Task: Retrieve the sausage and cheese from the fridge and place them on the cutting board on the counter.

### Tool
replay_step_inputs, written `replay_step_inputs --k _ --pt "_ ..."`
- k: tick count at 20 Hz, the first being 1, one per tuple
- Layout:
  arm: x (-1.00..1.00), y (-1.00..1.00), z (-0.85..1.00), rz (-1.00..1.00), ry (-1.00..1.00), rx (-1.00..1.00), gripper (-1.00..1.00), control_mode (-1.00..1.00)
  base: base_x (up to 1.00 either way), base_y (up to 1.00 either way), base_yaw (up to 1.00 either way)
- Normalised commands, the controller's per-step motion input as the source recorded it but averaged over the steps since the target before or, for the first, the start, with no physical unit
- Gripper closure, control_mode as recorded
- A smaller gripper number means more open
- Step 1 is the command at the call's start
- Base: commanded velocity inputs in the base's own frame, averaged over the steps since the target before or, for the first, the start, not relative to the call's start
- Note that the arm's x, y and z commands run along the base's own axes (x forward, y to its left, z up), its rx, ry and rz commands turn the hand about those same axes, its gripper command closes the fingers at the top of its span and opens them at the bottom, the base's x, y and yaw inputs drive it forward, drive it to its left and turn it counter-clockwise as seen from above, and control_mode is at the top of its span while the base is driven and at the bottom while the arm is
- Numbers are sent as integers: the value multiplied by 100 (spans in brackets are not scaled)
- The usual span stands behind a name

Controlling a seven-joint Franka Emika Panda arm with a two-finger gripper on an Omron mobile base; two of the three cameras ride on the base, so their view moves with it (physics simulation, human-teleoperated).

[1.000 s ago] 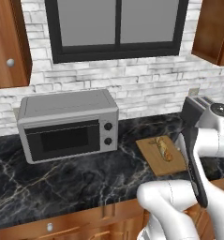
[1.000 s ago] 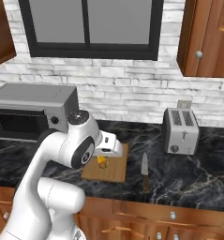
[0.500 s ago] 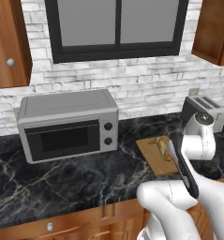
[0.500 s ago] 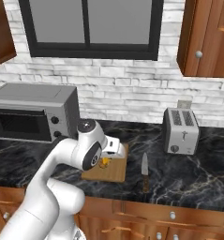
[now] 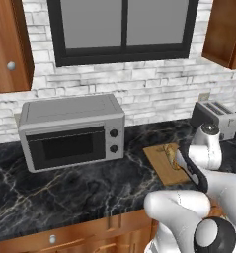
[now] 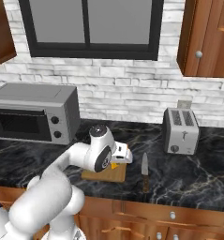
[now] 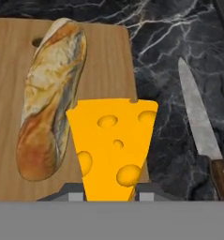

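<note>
A yellow-orange wedge of cheese [image 7: 112,145] stands between the finger tips of my gripper [image 7: 111,193], which is shut on it. The gripper hangs just over the near right part of the light-brown cutting board [image 7: 108,61]. In the right base view the gripper [image 6: 121,156] holds the cheese [image 6: 114,164] low over the cutting board [image 6: 103,176]; whether the cheese touches the wood I cannot tell. The board [image 5: 160,164] lies on the black marble counter [image 5: 90,188]. The sausage and the fridge are out of view.
A tan speckled bread roll [image 7: 50,93] lies lengthwise on the board's left half. A knife [image 7: 197,122] lies on the counter to the board's right. A grey microwave [image 5: 72,131] stands to the left, a toaster [image 6: 181,130] at the back right.
The arm has come down and forward, bringing the hand with the cheese lower over the cutting board. The grip on the cheese has held.
</note>
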Motion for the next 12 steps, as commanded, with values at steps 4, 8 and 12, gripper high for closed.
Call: replay_step_inputs --k 4,8,12 --pt "50 1 -39 0 3 0 100 -100 0 0 0" --pt "38 0 -35 0 4 0 100 -100 0 0 0" --pt "19 0 -25 0 4 0 100 -100 0 0 0"
